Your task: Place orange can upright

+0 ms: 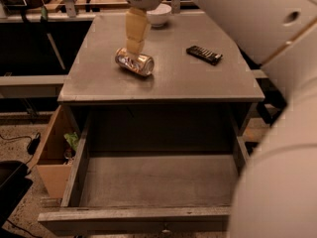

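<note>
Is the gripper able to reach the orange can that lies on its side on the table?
Probably yes. The gripper hangs right above the orange can, and nothing stands between them; the white bowl and black remote lie apart.

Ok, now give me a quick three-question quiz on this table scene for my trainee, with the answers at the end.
1. True or false: the orange can stands upright on the table.
2. Which thing sits at the table's far edge, behind the claw? A) a mug B) a white bowl C) a plate
3. Fill in: the claw hangs just above the ____.

Key: 1 false, the can lies on its side. 2 B. 3 orange can.
</note>
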`<state>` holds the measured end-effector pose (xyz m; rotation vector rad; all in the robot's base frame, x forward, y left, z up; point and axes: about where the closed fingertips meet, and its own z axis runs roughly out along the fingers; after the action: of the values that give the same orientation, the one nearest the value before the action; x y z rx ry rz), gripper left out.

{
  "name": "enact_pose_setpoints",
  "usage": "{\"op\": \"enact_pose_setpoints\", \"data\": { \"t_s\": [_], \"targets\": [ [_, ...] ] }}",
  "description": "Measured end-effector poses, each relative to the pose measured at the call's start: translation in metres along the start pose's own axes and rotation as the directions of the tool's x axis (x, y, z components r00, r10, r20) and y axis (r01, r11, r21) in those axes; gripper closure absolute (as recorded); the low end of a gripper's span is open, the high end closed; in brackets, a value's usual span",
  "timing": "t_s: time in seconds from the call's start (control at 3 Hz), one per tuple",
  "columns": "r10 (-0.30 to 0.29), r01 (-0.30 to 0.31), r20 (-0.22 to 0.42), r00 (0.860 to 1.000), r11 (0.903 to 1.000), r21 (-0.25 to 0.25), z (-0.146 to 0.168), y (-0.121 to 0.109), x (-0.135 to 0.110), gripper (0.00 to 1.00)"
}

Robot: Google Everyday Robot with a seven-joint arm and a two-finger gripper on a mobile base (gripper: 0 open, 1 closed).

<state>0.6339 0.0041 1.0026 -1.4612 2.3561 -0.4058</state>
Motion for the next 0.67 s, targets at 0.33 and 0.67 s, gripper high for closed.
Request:
{"op": "enact_pose_setpoints", "data": {
  "t_s": [0.33,0.67],
  "targets": [
    [0.109,-0.108,-0.001,0.994,0.9915,-0.072,0.044,-0.017,-0.04,0.0],
    [0.185,-0.183,0.007,0.983,0.9774,-0.106,0.071,-0.03,-0.067,0.0]
  ]
}}
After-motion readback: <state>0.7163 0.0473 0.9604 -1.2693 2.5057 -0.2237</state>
